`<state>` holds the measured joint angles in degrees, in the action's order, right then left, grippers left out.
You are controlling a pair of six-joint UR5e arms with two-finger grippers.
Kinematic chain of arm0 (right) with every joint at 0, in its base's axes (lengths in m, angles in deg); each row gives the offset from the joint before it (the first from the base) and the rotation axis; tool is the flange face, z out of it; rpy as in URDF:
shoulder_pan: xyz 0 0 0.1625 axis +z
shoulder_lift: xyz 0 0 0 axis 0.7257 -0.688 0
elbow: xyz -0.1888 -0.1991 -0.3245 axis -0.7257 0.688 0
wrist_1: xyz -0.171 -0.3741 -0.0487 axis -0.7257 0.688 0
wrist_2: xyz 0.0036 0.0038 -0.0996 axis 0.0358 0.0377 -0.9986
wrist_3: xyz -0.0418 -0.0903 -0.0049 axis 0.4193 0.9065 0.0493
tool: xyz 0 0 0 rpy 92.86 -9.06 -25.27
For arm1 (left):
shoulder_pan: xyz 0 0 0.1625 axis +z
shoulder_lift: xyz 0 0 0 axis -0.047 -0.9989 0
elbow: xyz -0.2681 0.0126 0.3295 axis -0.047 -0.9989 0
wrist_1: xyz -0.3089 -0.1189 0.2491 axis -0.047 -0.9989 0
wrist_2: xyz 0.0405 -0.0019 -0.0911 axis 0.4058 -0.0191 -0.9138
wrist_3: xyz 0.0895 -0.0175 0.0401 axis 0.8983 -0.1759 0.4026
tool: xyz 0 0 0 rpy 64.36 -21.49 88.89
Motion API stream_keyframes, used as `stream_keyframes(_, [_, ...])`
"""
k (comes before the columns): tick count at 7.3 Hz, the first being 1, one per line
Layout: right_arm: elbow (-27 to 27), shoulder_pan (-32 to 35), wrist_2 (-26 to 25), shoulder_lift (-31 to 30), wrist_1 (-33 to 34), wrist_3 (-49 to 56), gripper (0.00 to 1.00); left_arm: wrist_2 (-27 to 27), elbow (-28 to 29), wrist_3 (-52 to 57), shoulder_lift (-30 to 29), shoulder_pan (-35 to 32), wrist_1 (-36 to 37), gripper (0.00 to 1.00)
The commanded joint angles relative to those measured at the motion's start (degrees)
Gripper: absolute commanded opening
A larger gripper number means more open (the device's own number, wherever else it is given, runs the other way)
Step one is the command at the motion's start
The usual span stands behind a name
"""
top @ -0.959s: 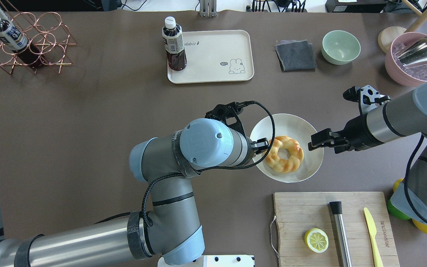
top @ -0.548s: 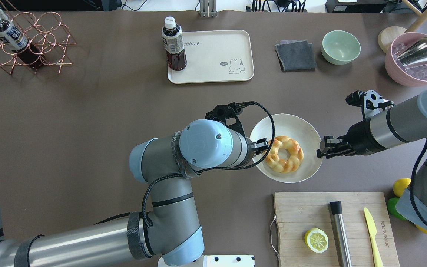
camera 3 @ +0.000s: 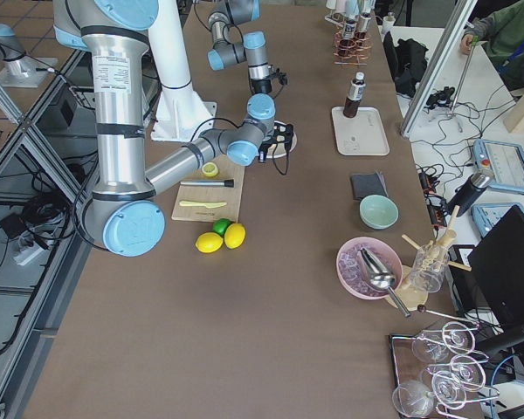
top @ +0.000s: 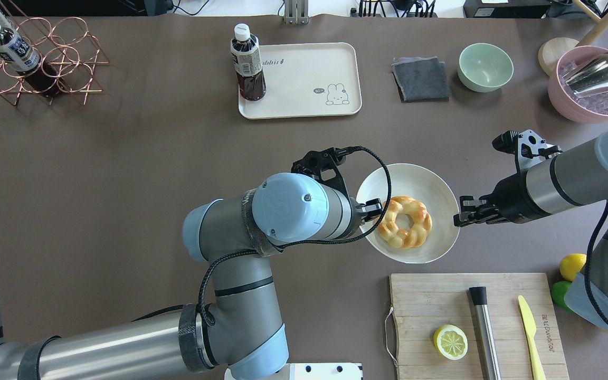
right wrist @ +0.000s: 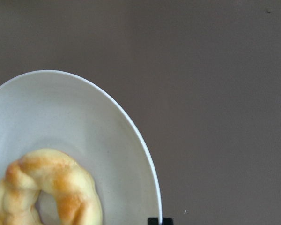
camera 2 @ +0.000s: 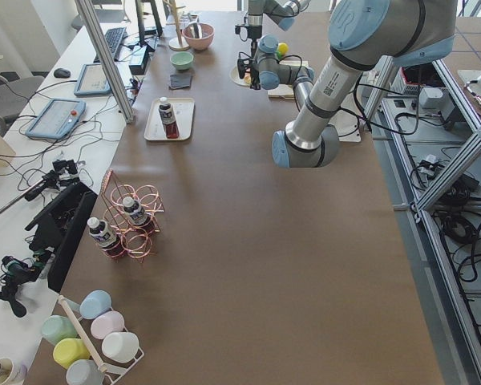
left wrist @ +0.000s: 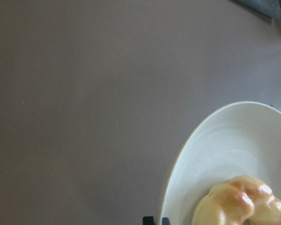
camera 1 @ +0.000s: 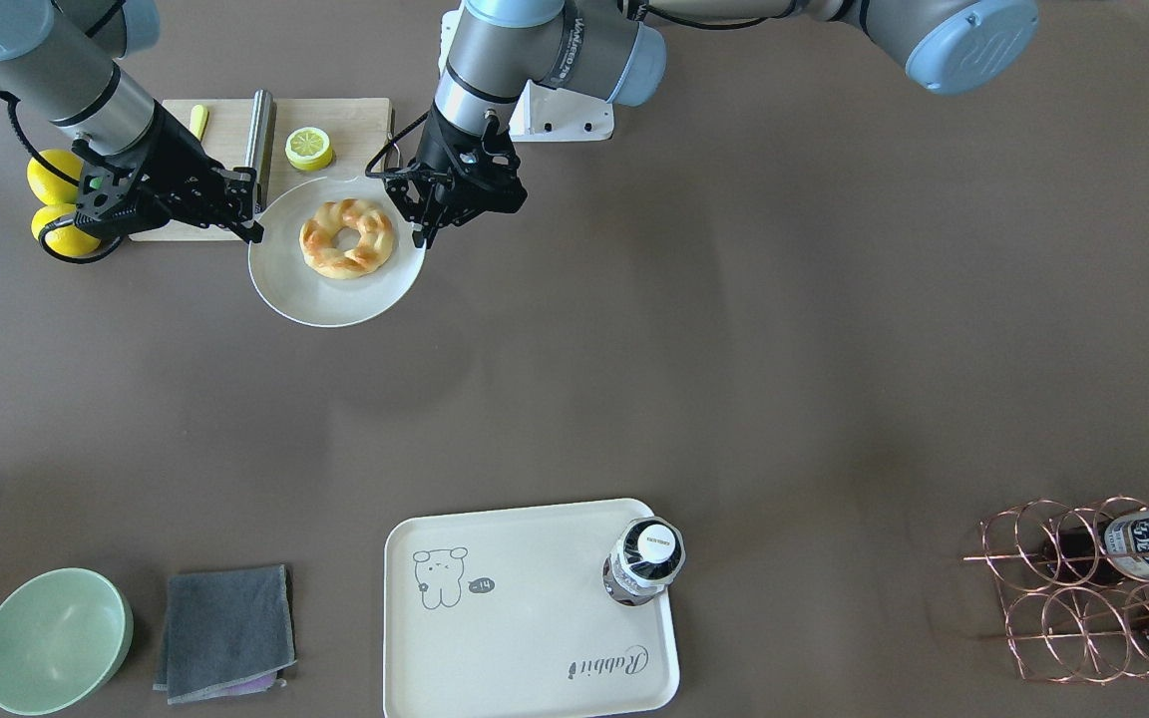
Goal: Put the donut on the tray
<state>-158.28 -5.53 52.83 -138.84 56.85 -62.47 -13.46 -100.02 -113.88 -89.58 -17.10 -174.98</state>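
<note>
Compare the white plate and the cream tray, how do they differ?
Shape: the plate is round, the tray rectangular with rounded corners. Load: the plate carries the donut, the tray only a standing bottle at one corner. Print: the plate is plain, the tray has a drawing and script. Both are pale and rimmed.

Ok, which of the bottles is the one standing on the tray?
The white-capped dark bottle, standing upright at a corner of the tray by the Rabbit script. The other bottles lie in the copper wire rack, off the tray.
</note>
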Motion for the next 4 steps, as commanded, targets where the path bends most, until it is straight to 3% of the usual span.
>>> stream_keyframes(1, [-0.39,-0.04,-0.28,-0.07,-0.01,-0.25,0.00,0.07,-2.78,5.05,2.41,-0.06,-0.55,0.97])
stream_keyframes(4, [-0.12,-0.04,-0.28,-0.07,-0.01,-0.25,0.00,-2.28,-12.17,12.01,11.19,-2.77,-0.47,0.98])
